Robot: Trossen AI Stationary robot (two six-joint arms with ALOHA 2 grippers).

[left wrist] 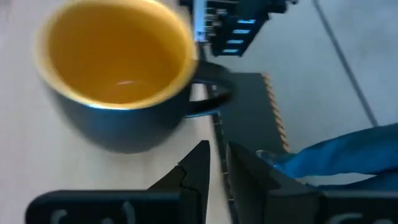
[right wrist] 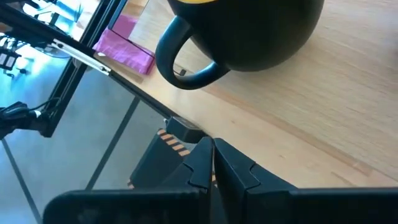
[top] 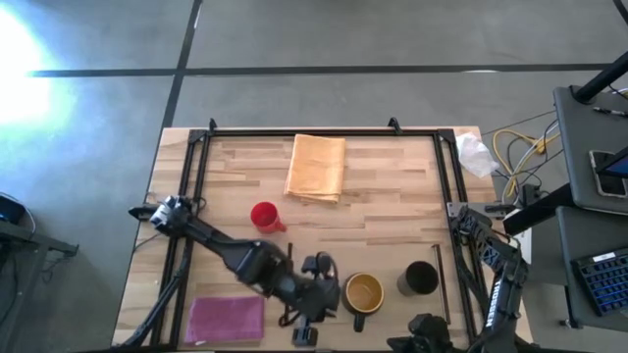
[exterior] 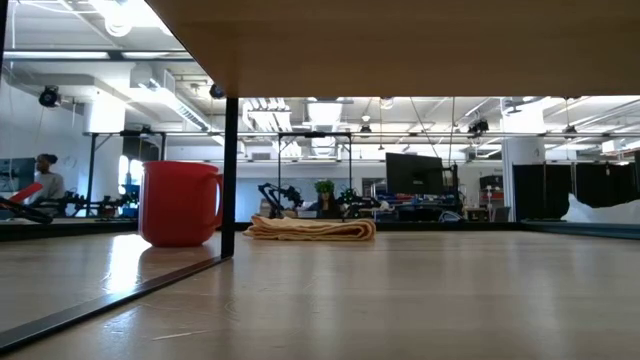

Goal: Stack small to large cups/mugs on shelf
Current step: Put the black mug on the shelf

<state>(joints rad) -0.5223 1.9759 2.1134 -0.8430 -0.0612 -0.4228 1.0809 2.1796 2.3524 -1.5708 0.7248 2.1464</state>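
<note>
The dark brown mug with yellow inside [top: 363, 292] stands upright on its base on the pale-wood shelf [top: 392, 201], near the front edge, its handle [top: 358, 320] toward the near edge. My left gripper [top: 337, 294] is just left of it, its fingers [left wrist: 198, 168] a narrow gap apart and short of the mug [left wrist: 118, 74]. The black mug [top: 420, 278] stands to the right. The pink-red mug [top: 265, 217] stands farther back on the left and shows in the low view [exterior: 180, 203]. My right gripper [top: 420, 327] is shut and empty at the front edge, near the brown mug's handle [right wrist: 186, 62].
A folded orange cloth [top: 316, 167] lies at the back middle. A magenta cloth [top: 226, 319] lies at the front left. Dark strips [top: 444, 284] and a frame post [exterior: 230, 180] edge the shelf. The middle of the wood is bare.
</note>
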